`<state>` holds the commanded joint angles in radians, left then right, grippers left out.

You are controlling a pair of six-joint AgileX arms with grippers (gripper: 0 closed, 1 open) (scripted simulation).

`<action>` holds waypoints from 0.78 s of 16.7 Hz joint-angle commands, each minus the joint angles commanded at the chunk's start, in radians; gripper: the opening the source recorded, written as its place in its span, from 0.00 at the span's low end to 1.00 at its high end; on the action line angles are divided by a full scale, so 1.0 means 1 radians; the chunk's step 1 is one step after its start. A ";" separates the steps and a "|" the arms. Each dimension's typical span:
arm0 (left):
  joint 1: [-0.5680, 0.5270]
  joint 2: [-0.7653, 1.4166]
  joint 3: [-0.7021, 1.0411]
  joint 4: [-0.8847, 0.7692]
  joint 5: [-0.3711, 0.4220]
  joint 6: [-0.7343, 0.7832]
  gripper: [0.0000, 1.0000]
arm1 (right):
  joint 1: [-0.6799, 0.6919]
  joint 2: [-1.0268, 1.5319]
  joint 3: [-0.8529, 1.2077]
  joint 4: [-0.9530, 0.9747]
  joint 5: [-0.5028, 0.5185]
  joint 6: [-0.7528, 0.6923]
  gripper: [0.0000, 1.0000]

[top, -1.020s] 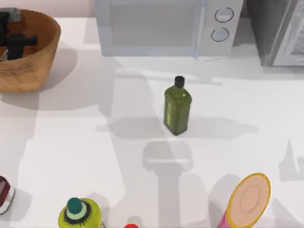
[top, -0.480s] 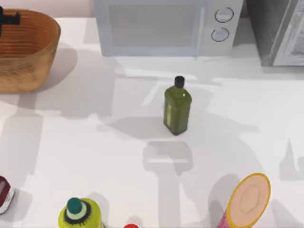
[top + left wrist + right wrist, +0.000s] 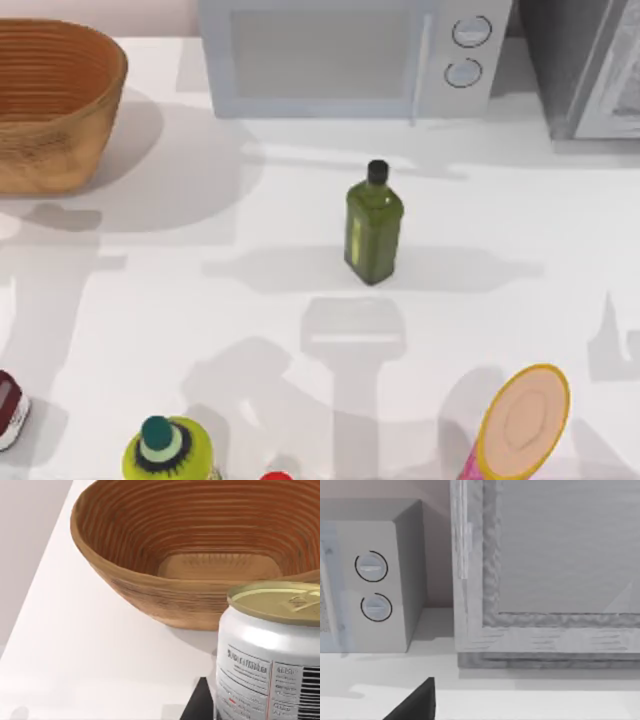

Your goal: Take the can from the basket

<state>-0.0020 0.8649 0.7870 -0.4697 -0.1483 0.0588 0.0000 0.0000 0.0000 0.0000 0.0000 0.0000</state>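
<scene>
While our left gripper [image 3: 210, 707] holds the can [image 3: 270, 650] upright between its fingers, close against our left wrist camera, the can is outside the basket [image 3: 150, 587], just beside its outer wall. For our right gripper [image 3: 415, 705], we cannot tell its state.

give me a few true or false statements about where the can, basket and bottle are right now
1. The basket has nothing inside it. True.
2. The can lies on the basket's floor. False: in the left wrist view it is outside the basket, close to the camera.
3. The green bottle stands upright in front of the microwave. True.
4. The basket sits at the table's right side. False: it is at the far left in the top view.
5. The can's round end is yellowish. True.
</scene>
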 joint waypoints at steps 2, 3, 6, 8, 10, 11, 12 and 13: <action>-0.003 -0.231 -0.212 0.109 0.018 -0.012 0.00 | 0.000 0.000 0.000 0.000 0.000 0.000 1.00; -0.004 -0.337 -0.309 0.162 0.031 -0.019 0.00 | 0.000 0.000 0.000 0.000 0.000 0.000 1.00; -0.003 -0.605 -0.555 0.304 0.075 -0.036 0.00 | 0.000 0.000 0.000 0.000 0.000 0.000 1.00; -0.002 -0.733 -0.673 0.381 0.106 -0.047 0.00 | 0.000 0.000 0.000 0.000 0.000 0.000 1.00; 0.000 -0.816 -0.747 0.436 0.131 -0.054 0.00 | 0.000 0.000 0.000 0.000 0.000 0.000 1.00; 0.001 -0.843 -0.769 0.454 0.140 -0.057 0.00 | 0.000 0.000 0.000 0.000 0.000 0.000 1.00; 0.002 -0.859 -0.782 0.465 0.146 -0.058 0.00 | 0.000 0.000 0.000 0.000 0.000 0.000 1.00; 0.002 -0.865 -0.787 0.470 0.148 -0.059 0.00 | 0.000 0.000 0.000 0.000 0.000 0.000 1.00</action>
<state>0.0000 0.0000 0.0000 0.0000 0.0000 0.0000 0.0000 0.0000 0.0000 0.0000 0.0000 0.0000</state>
